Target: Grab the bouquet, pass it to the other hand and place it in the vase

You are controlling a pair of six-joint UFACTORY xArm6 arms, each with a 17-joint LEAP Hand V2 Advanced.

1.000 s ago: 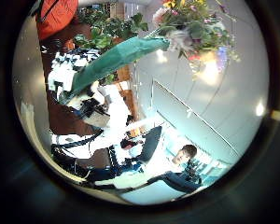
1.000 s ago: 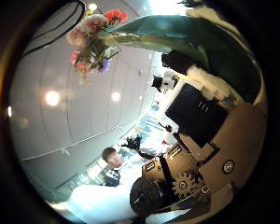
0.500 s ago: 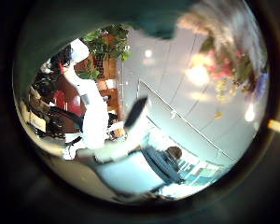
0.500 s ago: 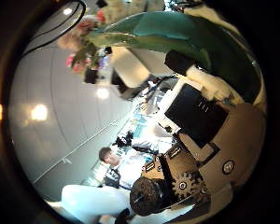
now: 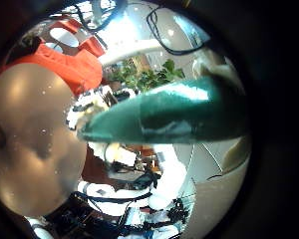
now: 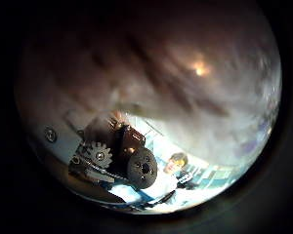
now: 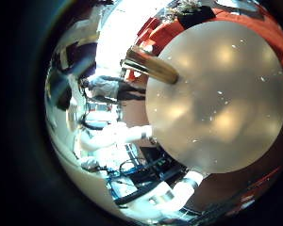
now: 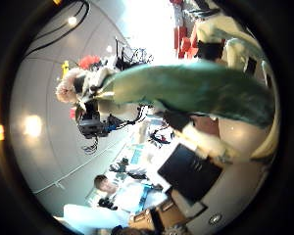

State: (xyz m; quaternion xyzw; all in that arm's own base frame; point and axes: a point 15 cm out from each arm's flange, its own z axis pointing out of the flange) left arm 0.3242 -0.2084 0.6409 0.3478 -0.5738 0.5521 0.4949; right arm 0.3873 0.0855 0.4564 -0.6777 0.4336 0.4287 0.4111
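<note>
The bouquet has a teal wrap [image 8: 186, 90] and pink and red flowers [image 8: 80, 80]. In the right thumb side palm view my right hand's fingers [image 8: 220, 137] curl round the wrap. In the left little finger side palm view the wrap's cone [image 5: 164, 112] lies right across the palm, very close. In the left thumb side palm view a dark blurred surface [image 6: 137, 68] fills most of the picture, with a hand's geared parts [image 6: 117, 161] beside it. My left hand's own fingers do not show clearly. A brown tube-like thing [image 7: 151, 66], perhaps the vase, is at the round table's edge.
A round pale table top [image 7: 212, 104] shows in the right little finger side palm view and also in the left little finger side palm view [image 5: 35, 139]. Red seating stands beyond it. A dark device [image 8: 93, 119] sits behind the flowers.
The left palm has closed in on the bouquet: its thumb side view went from room and flowers to a dark close surface. In the right thumb side view the wrap now lies lower across the picture.
</note>
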